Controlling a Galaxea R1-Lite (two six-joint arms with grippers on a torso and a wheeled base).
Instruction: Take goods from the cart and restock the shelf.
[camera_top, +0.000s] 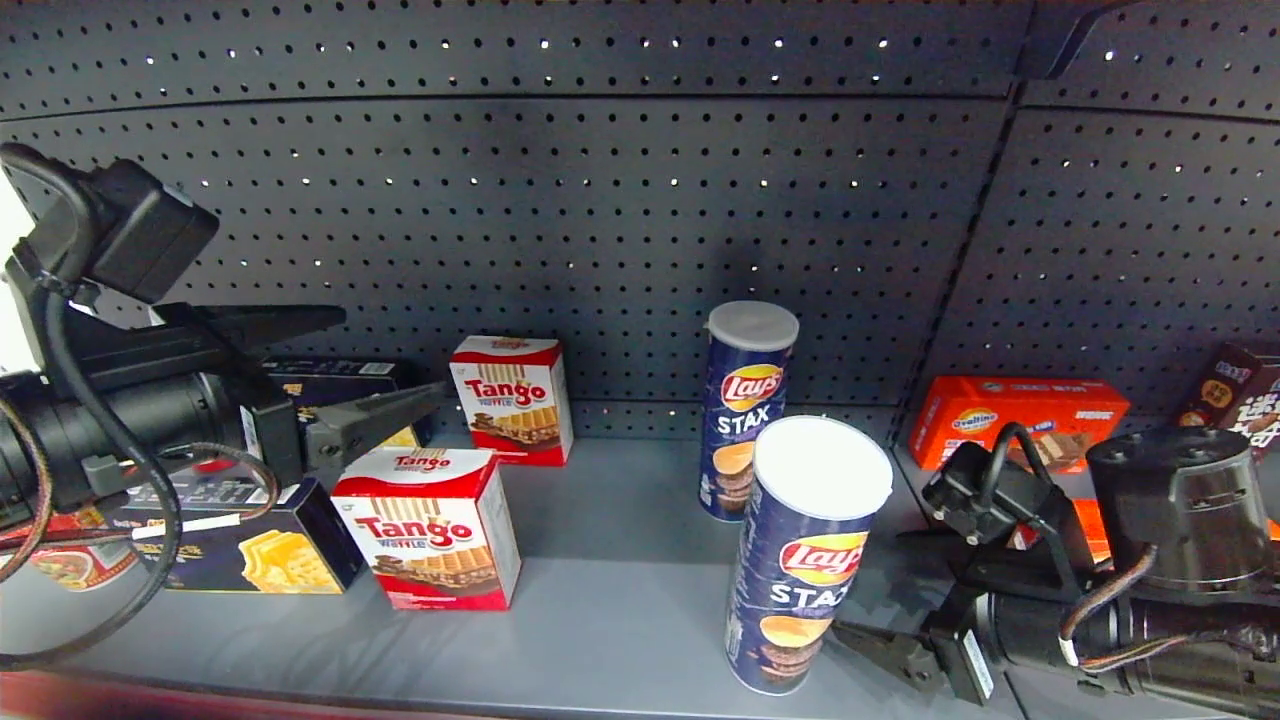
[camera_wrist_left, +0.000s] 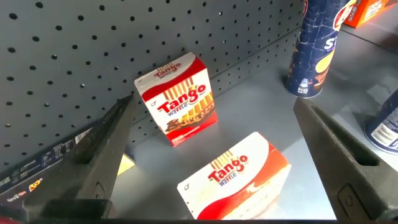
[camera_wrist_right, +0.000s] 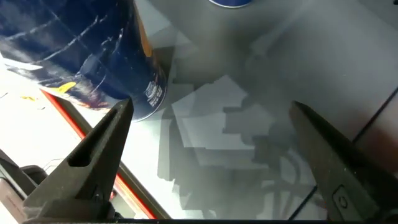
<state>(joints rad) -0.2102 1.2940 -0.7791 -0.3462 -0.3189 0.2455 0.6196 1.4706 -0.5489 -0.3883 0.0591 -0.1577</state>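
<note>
Front can: the front can (camera_top: 808, 560) stood on the shelf (camera_top: 620, 600), close to its front edge.
Which way: it was on your left side of the right fingers (camera_wrist_right: 99, 155), just beside 1 of them and not between the 2.
Long axis: the can stood straight up, white lid on top.
Nearer arm: your right arm was much nearer this can. Your left arm was well apart from it.
Right fingers: they were spread wide, low over the shelf, with nothing held. I could not tell if the near one touched the can.
Left fingers: the left fingers (camera_wrist_left: 102, 155) were spread wide too and held nothing. They hung above the front wafer box (camera_top: 430, 530), with the back wafer box (camera_top: 512, 400) farther in by the wall.
Other goods: the back can (camera_top: 745, 410) stood upright behind the front can, near the back wall.
My guess: the front can looked set down already. To grab it again, your right fingers would need to slide toward your left so the can sat between them.
</note>
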